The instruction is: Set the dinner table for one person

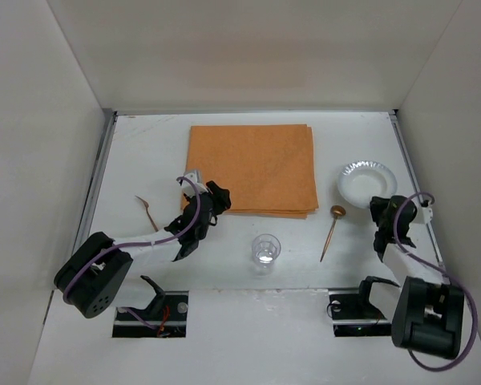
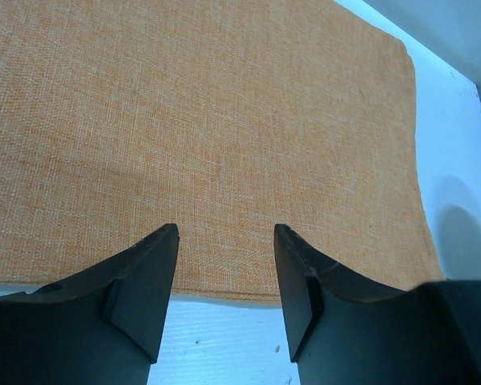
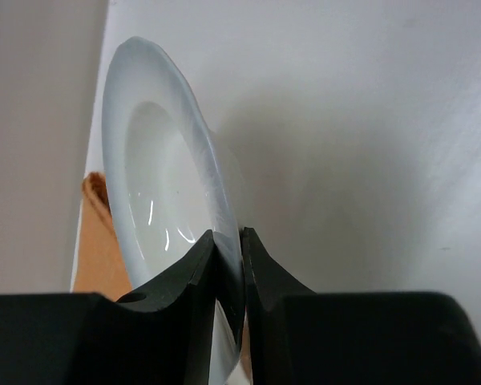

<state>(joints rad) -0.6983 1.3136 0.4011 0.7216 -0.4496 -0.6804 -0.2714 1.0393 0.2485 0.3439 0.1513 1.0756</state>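
The dinner table (image 1: 144, 144) is the big white surface under everything, with the arms bolted at its near edge. At the far left a fork (image 1: 148, 212) lies on the bare white, apart from the other things. To the right of it, the left gripper (image 2: 226, 277) hangs over the near left corner of the orange cloth (image 2: 208, 128). Its fingers are spread and nothing is between them. The cloth lies flat in the middle of the table, and nothing stands on it. Near its front edge, on the bare table, stands a clear glass (image 1: 265, 249), and to the right of this lies a spoon (image 1: 332, 230). Further right is the white plate (image 3: 156, 160), close to the right rail. The right gripper (image 3: 228, 265) is pinched on the near rim of this plate; whether the plate is lifted I cannot tell. In my judgement the setting is only at its beginning: the plate must go on the cloth, then fork, spoon and glass around it.
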